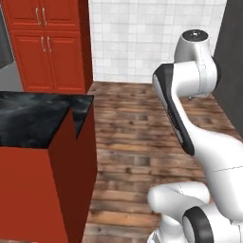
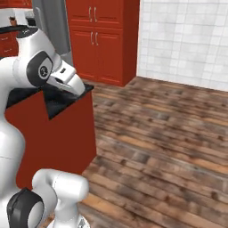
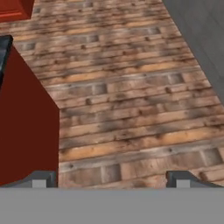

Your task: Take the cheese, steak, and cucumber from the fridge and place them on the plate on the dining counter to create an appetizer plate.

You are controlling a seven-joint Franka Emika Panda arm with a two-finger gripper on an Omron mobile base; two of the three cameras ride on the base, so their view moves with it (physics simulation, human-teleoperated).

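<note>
No readable text, label or number anywhere.

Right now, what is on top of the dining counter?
The stretch of the dining counter in the left base view is bare glossy black marble, no plate on it. The right base view has the arm covering part of the top.

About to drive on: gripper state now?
Gripper: open, jaws wide apart, holding nothing, over the wooden floor.

The dining counter (image 1: pixel 33 118) stands left of the arm (image 1: pixel 199 142), before the cabinets (image 1: pixel 45 45).
</note>
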